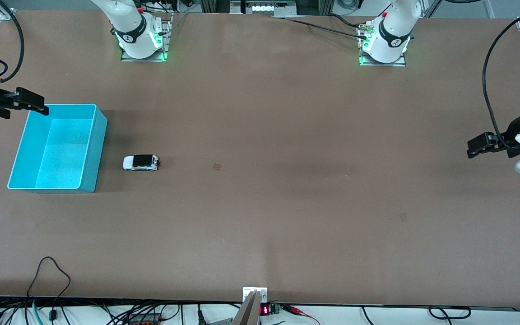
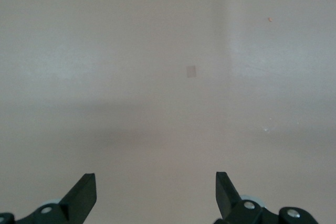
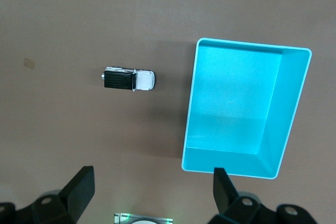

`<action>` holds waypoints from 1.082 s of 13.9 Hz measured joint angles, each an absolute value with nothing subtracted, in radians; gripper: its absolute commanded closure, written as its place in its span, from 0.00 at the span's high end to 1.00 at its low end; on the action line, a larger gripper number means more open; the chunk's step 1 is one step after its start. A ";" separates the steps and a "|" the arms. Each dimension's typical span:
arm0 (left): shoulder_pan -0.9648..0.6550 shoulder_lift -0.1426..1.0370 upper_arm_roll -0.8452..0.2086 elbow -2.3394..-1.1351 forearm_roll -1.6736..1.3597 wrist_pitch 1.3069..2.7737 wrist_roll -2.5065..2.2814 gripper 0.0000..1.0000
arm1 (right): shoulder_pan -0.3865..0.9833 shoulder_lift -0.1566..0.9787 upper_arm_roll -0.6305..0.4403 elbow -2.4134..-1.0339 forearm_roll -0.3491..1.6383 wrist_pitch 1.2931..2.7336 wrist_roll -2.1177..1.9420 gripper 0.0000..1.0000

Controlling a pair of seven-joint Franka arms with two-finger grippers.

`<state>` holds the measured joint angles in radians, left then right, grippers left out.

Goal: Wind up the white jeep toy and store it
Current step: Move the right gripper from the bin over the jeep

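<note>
White jeep toy (image 1: 141, 162) sits on the brown bench (image 1: 287, 203) just beside the empty turquoise bin (image 1: 93, 149). Right gripper (image 1: 32, 103) hovers over the bin's rim, left gripper (image 1: 476, 148) waits, both with fingers spread and holding nothing. Such a tiny, free-rolling car could skid away from an off-centre pinch.

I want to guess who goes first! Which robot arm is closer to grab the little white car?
The right arm. Its right gripper, open, hangs over the turquoise plastic bin's corner, beside the tiny white jeep toy. The left gripper, open, waits at the table's left-arm end.
</note>
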<state>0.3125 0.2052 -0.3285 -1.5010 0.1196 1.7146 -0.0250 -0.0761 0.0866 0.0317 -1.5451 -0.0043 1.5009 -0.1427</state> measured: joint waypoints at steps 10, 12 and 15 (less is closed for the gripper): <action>0.216 0.142 -0.272 -1.424 0.114 1.572 -0.037 1.00 | -0.047 0.157 0.042 -1.545 -0.003 1.501 -0.146 1.00; 0.192 0.142 -0.252 -1.424 0.099 1.572 -0.055 1.00 | -0.031 0.163 0.052 -1.549 -0.003 1.500 -0.197 1.00; 0.172 0.141 -0.220 -1.427 0.059 1.580 -0.062 1.00 | -0.076 0.164 0.124 -1.588 -0.003 1.518 -0.347 1.00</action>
